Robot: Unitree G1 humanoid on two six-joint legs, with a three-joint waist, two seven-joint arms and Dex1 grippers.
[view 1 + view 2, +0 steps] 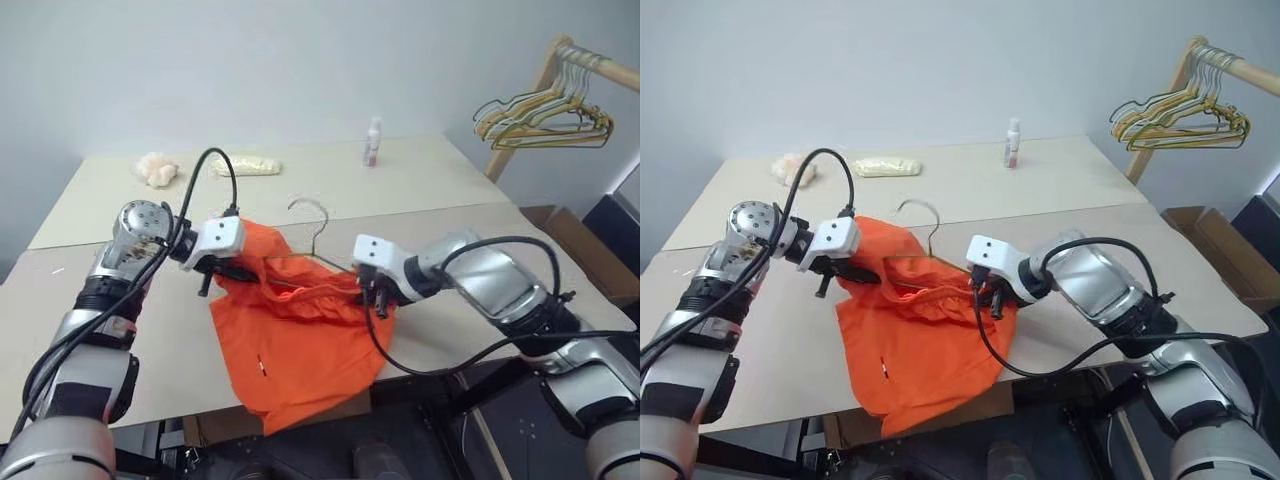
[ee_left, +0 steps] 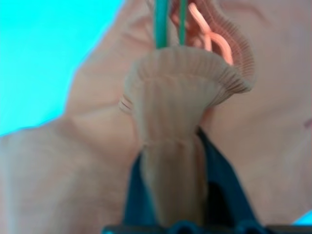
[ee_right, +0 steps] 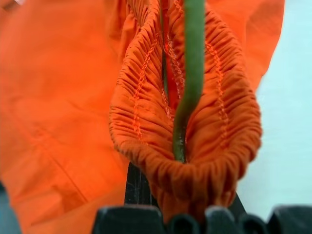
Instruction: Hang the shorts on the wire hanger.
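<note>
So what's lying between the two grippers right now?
In the left eye view, the shorts' gathered waistband stretches from the left gripper to the right gripper, with the wire hanger running through it.

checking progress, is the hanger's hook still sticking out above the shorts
Yes, in the left eye view the wire hanger hook rises bare above the bunched shorts waistband.

A plain test room: bare tables [image 1: 480, 195], a wooden clothes rail [image 1: 560, 60], blank wall.
</note>
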